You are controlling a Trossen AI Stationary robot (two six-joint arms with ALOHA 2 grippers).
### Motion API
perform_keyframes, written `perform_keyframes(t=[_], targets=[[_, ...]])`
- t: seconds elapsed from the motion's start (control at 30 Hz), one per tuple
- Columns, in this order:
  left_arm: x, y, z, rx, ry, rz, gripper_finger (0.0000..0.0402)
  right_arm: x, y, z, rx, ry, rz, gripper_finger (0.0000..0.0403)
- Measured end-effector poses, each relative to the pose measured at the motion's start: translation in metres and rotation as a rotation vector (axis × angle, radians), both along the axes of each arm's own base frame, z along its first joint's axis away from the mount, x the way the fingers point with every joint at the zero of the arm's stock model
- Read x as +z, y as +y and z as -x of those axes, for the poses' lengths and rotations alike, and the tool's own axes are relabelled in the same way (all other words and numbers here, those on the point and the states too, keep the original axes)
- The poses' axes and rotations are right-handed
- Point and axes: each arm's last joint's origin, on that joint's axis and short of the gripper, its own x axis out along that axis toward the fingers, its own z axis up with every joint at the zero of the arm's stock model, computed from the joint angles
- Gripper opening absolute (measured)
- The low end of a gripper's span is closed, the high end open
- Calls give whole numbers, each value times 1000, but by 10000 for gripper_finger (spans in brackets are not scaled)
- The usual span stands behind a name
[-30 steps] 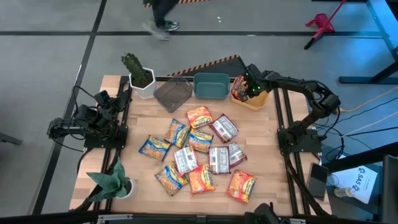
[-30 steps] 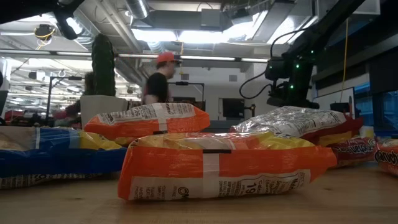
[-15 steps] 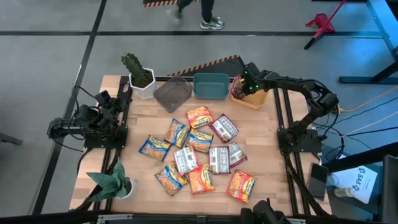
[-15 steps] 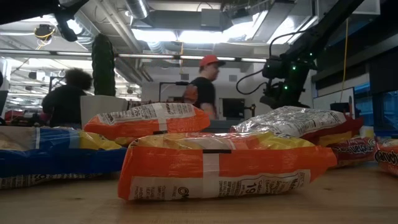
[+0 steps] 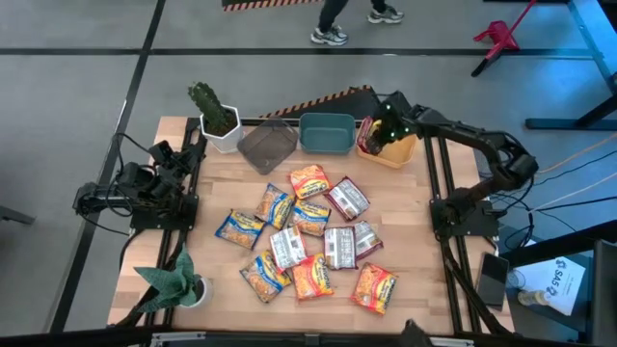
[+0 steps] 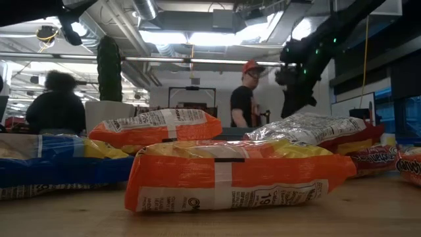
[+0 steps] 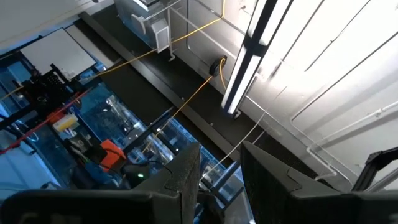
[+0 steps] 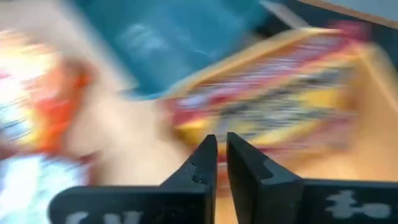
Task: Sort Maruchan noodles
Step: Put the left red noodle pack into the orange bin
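The right tool (image 5: 378, 136) hangs over the yellow bin (image 5: 403, 151), its two fingers (image 8: 202, 163) nearly closed with nothing between them. A red noodle packet (image 8: 267, 99) lies inside the yellow bin. This drop looks done. Next, I think the right tool must go to the pile of Maruchan noodles (image 5: 307, 229) in the middle of the table (image 5: 405, 226), well away from the yellow bin, and open wide. The left tool (image 5: 193, 145) waits far off, pointing up, fingers a little apart.
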Motion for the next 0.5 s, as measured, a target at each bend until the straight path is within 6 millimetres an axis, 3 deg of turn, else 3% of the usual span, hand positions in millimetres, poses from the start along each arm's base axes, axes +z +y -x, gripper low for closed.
perform_keyframes(t=[0.13,0.33,0.5], targets=[[-2,0,-2,-3,23,3,110,10,47,-18,182,31,-44,86],[-5,0,-4,-20,52,20,110,12,144,-50,385,76,-159,194],[-5,0,-4,-42,43,30,110,13,202,-58,295,97,-166,261]])
